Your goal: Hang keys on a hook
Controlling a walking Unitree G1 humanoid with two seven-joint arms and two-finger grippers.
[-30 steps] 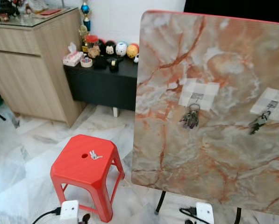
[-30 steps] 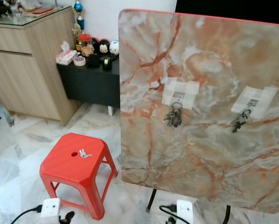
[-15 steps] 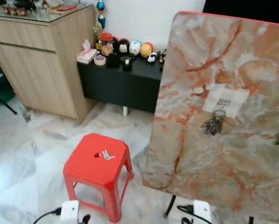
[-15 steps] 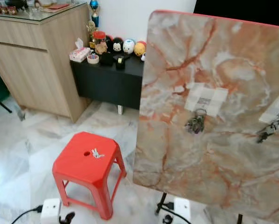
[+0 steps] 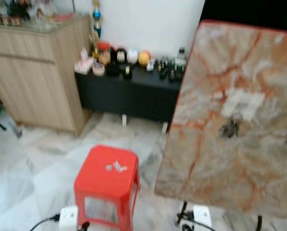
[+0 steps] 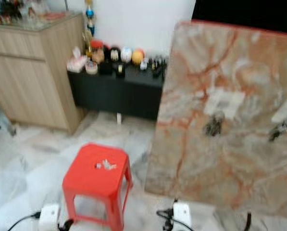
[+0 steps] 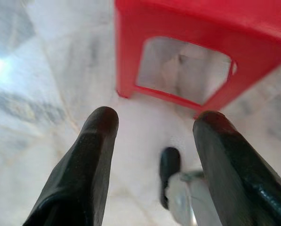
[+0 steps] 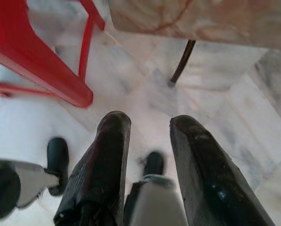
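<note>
A small set of pale keys [image 5: 116,167] lies on top of the red plastic stool [image 5: 96,182] on the marble floor. To its right an upright marble-patterned board [image 5: 258,159] carries two taped patches; a dark bunch of keys [image 5: 229,128] hangs at the left patch and another [image 6: 280,130] at the right one. The head views are blurred. My left gripper [image 7: 152,141] hangs open above the floor beside the stool [image 7: 187,28]. My right gripper [image 8: 147,136] is open too, low near the board's leg [image 8: 181,62].
A wooden cabinet [image 5: 32,72] stands at the left. A low black sideboard [image 5: 133,91] with small figurines and bottles runs along the white wall. The white boxes with cables [image 6: 181,211] in front of the stool and the board are parts of my own grippers.
The whole picture has shifted and blurred, so the camera has moved; the board now sits further right and the stool more central. Nothing in the scene itself has moved.
</note>
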